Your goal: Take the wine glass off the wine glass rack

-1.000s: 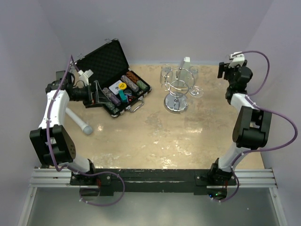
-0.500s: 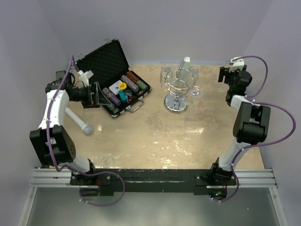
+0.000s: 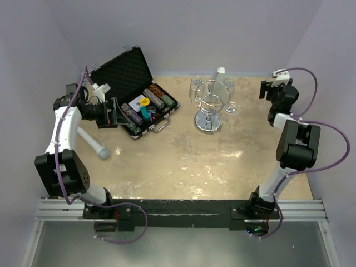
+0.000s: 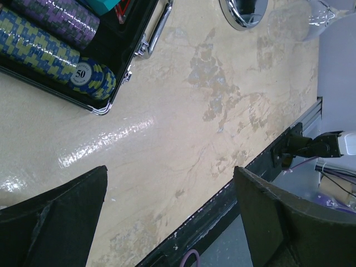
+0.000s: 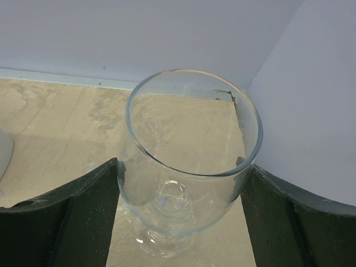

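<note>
One upright wine glass clasped in the right gripper, left gripper spread wide near a poker-chip case

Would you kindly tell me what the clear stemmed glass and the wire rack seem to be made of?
The clear stemmed wine glass looks like smooth transparent glass, possibly clear plastic: the table shows through its bowl. The shiny wire wine glass rack appears to be chrome-plated metal, its round base mirror-bright.

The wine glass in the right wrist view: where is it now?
The wine glass is upright between the right gripper's fingers, at the table's far right corner by the walls, right of the wine glass rack.
</note>
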